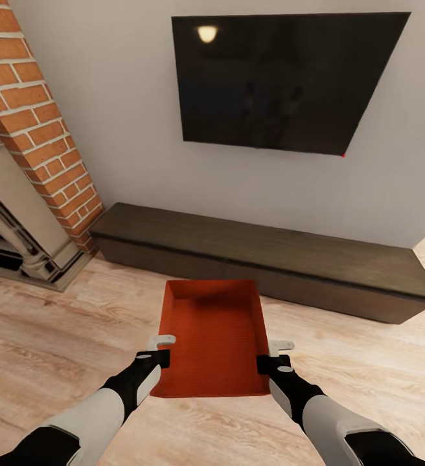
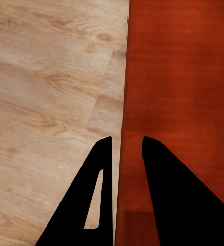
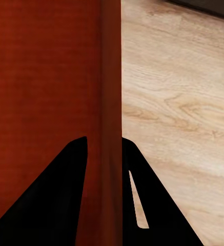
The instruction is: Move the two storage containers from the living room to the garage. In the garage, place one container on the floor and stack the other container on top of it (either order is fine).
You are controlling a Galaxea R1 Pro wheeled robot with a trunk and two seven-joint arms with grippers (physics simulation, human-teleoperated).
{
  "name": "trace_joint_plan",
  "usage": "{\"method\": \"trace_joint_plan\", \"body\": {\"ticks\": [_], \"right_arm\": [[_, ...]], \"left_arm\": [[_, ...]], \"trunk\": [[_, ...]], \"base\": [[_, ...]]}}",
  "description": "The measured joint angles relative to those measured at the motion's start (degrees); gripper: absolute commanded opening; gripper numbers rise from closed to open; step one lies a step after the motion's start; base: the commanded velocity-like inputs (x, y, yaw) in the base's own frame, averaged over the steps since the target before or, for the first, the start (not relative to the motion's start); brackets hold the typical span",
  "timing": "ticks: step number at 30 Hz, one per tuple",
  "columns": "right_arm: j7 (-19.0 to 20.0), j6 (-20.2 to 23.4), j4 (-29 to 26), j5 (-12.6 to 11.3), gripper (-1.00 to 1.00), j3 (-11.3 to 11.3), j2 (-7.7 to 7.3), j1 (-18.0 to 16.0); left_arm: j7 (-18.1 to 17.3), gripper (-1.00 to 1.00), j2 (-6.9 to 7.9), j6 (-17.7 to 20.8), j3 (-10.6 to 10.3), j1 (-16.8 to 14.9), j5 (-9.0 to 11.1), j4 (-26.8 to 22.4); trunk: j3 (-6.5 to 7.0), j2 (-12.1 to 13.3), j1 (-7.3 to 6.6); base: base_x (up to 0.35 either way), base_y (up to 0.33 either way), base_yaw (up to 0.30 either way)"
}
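**A:** As your robot faces the long low dark-wood cabinet point(image 1: 271, 262), where is the bin you are after?

**B:** One orange-red storage container point(image 1: 216, 336) sits in front of that cabinet, on the near side of it, over the light wood plank floor point(image 1: 44, 336). It is open-topped and rectangular, its far short wall toward the cabinet and its near short wall toward you. Whether it rests on the planks or is lifted just clear of them, I cannot tell.

**A:** And your two grippers?

**B:** Your left gripper point(image 1: 160, 349) is at the container's left long wall, near the corner farthest from the cabinet. In the left wrist view, the gripper point(image 2: 127, 154) has one dark finger outside the wall, over the planks, and the other inside the bin, with the thin wall between them. The fingers stand narrowly apart, closed onto that wall.

Your right gripper point(image 1: 274, 356) mirrors it on the right long wall. In the right wrist view, the gripper point(image 3: 104, 154) also straddles the wall, one finger inside, one outside, pressed close against it.

**A:** What else surrounds the cabinet?

**B:** Above it hangs a black wall TV point(image 1: 284, 81) on a pale wall. Off its left end rises a red-brick fireplace column point(image 1: 41, 123).
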Motion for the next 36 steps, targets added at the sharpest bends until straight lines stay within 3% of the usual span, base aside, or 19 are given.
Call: {"method": "trace_joint_plan", "body": {"ticks": [36], "right_arm": [[0.04,-0.09,0.01,-0.09,-1.00,0.12,-0.05,0.00]], "left_arm": [[-0.10,-1.00,-0.02,-0.24,0.04,0.01,0.01,0.10]], "trunk": [[2.93,0.00,0.00]], "base": [[0.000,0.000,-0.110]]}}
